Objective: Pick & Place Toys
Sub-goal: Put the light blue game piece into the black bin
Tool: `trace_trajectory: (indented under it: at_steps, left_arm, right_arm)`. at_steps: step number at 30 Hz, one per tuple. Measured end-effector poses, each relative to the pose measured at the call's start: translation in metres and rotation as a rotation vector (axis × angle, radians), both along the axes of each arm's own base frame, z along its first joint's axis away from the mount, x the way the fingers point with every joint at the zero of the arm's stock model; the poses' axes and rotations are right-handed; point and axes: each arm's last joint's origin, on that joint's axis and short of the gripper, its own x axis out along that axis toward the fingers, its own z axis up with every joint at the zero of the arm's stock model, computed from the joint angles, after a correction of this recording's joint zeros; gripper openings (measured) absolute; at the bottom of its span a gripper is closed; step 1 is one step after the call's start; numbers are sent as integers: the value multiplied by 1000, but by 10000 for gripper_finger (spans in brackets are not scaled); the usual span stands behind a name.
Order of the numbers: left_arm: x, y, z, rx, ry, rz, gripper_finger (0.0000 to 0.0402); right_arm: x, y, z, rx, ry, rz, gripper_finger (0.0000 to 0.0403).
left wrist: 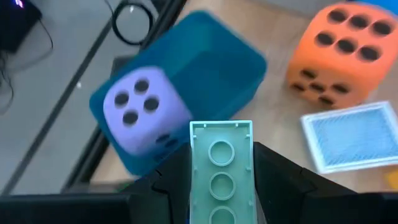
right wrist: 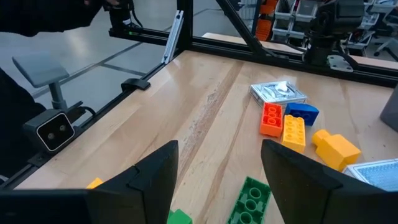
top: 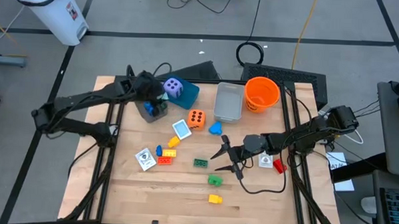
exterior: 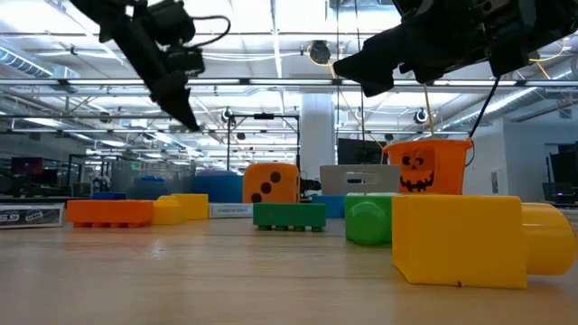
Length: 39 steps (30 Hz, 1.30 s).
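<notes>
My left gripper (top: 153,109) hangs at the near-left edge of the teal box (top: 184,93), shut on a pale green brick (left wrist: 221,163). A purple die (top: 174,87) lies in the box. An orange die (top: 196,118) and a card (top: 181,129) lie on the table beside it. Loose bricks lie farther toward the near edge: blue (top: 159,150), yellow (top: 170,153), orange (top: 165,160) and green (top: 201,163). My right gripper (top: 223,156) stands open above the table just right of the green brick, with nothing between its fingers. My left gripper pinches the pale green brick by its two long sides (left wrist: 196,186) between its two fingers. The fingers lie along the brick, whose free end (left wrist: 221,128) sticks out past the fingertips. Its hollow underside faces the wrist camera. The brick is lifted clear, slanting down toward the box.
A grey tray (top: 228,102) and an orange bucket (top: 262,93) stand at the far edge. A green piece (top: 214,180) and a yellow brick (top: 214,199) lie near the front. A red brick (top: 279,167) and a card (top: 265,161) lie under my right arm.
</notes>
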Motion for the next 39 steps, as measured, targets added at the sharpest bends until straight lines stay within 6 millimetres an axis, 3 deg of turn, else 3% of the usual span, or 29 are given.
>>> trace_trajectory:
  at_steps: [18,34,39]
  left_arm:
    - [-32,15,-61,-101,0,136,154]
    - [-32,14,-67,-105,-25,144,155]
    - [-32,14,-67,-119,-35,128,178]
  right_arm:
    - [0,0,0,0,-1,0,224]
    - [0,0,0,0,-1,0,224]
    - [0,0,0,0,-1,0,224]
